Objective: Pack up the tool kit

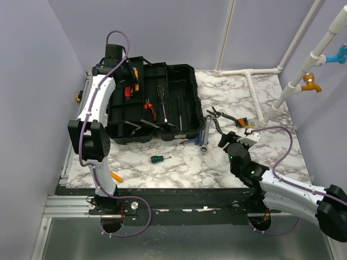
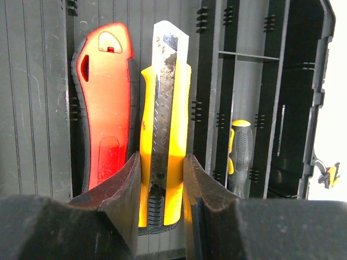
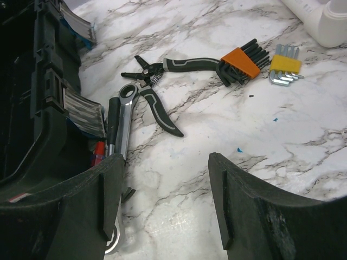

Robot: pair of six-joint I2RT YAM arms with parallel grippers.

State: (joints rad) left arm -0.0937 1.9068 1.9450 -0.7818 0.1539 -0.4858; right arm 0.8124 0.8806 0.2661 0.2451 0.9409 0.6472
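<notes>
Open black toolbox (image 1: 192, 73) at the left-centre of the tabletop (image 1: 244, 97), spread flat, tools already lying in several bays.

In its far-left bay: yellow snap-blade knife (image 2: 165, 135), blade end away from the wrist, just beside a red utility knife (image 2: 105, 108) lying on the bay floor. Left gripper (image 2: 161, 162) closed partway on the yellow knife, one finger on each flank of the handle. Cannot tell whether the knife rests on the floor yet.

Step in hand, as judged: setting the yellow knife down in the box. Next move calls for spreading the fingers just enough to free the handle, without nudging the red knife, then lifting straight out past the bay walls.

Right gripper (image 3: 165, 162) partly open and empty, hovering above the tabletop right of the box, aimed toward the loose tools. Likely next pick among them; the ratcheting wrench (image 3: 123, 116) nearest, tight against the box wall, so awkward to approach.

Count, outside the box:
- 1 ratcheting wrench
- 1 pliers (image 3: 162, 81)
- 2 hex-key sets: orange hex-key set (image 3: 241, 62), yellow hex-key set (image 3: 284, 67)
- 1 stubby screwdriver (image 1: 158, 158), apart, in front of the box

Count, knives in the left bay: 2.
</notes>
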